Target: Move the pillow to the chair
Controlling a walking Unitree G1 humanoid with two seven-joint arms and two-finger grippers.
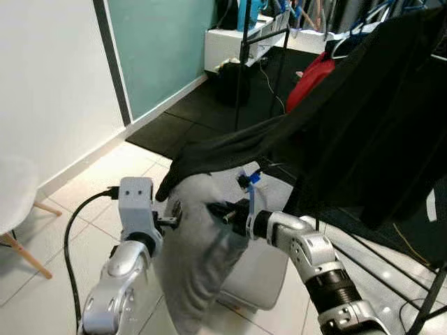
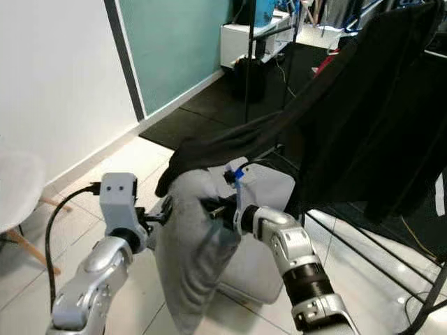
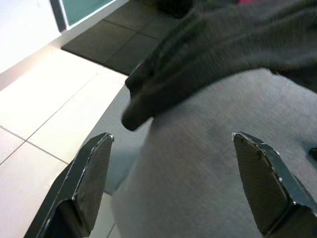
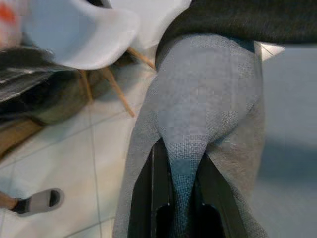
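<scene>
**Grey pillow being held up between the two arms**

A grey woven pillow [image 1: 202, 244] is being held off the tiled floor [image 1: 98, 181] in front of the robot, hanging long and creased, with its top edge tucked under a black garment [image 1: 363, 118] that is draped from a rack at 1 o'clock. A fold of the fabric is being pinched between the closed fingers of the right gripper [image 4: 181, 198], at the pillow's 3 o'clock side. The left gripper [image 3: 178, 183] is being kept at the pillow's 9 o'clock side, its jaws spread wide with the cloth between them, not clamped. A white chair [image 1: 17, 199] with wooden legs is standing at 9 o'clock, well apart from the pillow. A sandalled foot [image 4: 37, 202] is showing in the right wrist view.
</scene>
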